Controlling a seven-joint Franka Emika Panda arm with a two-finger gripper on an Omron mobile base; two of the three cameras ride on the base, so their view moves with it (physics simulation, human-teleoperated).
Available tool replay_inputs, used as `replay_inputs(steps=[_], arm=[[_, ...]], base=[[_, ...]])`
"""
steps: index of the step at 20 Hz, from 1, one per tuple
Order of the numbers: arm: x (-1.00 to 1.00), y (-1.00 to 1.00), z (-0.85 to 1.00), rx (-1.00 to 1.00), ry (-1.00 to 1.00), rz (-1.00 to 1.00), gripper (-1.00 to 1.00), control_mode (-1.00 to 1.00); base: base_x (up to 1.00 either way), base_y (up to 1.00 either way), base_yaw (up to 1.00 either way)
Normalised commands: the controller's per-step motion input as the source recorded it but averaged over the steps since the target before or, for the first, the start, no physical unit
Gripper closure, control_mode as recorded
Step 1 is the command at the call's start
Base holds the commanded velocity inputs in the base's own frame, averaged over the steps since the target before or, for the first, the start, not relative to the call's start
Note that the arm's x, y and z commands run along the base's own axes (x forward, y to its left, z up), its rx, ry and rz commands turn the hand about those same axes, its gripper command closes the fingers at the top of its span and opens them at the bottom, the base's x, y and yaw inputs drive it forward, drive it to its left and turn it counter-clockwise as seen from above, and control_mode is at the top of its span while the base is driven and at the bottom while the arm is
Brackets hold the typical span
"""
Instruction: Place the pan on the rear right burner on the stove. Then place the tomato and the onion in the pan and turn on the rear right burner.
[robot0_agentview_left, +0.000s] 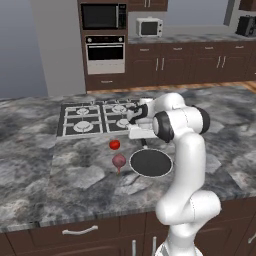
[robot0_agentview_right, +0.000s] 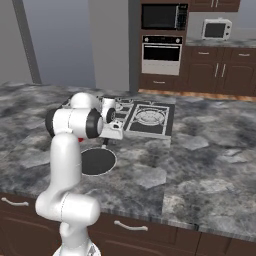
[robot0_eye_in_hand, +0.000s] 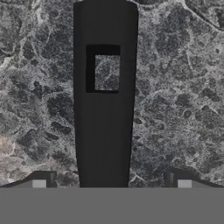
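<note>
The pan (robot0_agentview_left: 151, 162) lies on the counter in front of the stove (robot0_agentview_left: 70, 120), its dark inside up. Its black handle (robot0_eye_in_hand: 105, 131) points toward the stove and has a square hole near its end. My gripper (robot0_eye_in_hand: 111, 183) hangs open just above the handle, one fingertip (robot0_eye_in_hand: 39, 183) on each side, not touching it. The hand (robot0_agentview_left: 143, 139) points straight down there. The tomato (robot0_agentview_left: 114, 144) and the onion (robot0_agentview_left: 119, 160) rest on the counter left of the pan. The rear right burner (robot0_agentview_left: 119, 108) is bare under its grate.
The cooktop's large multi-ring burner (robot0_agentview_right: 150, 116) sits at its right end. My own arm (robot0_agentview_left: 182, 125) covers part of the stove. Grey marble counter (robot0_agentview_left: 60, 175) spreads to both sides. Across the room stand a wall oven (robot0_agentview_left: 105, 52) and dark cabinets.
</note>
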Motion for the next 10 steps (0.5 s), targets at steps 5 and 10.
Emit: replay_inputs(steps=[5, 10], arm=[[0.0, 0.0, 0.0, 0.0, 0.01, 0.0, -1.0, -1.0], [0.0, 0.0, 0.0, 0.0, 0.0, 0.0, 1.0, -1.0]], base=[[0.0, 0.0, 0.0], [0.0, 0.0, 0.0]])
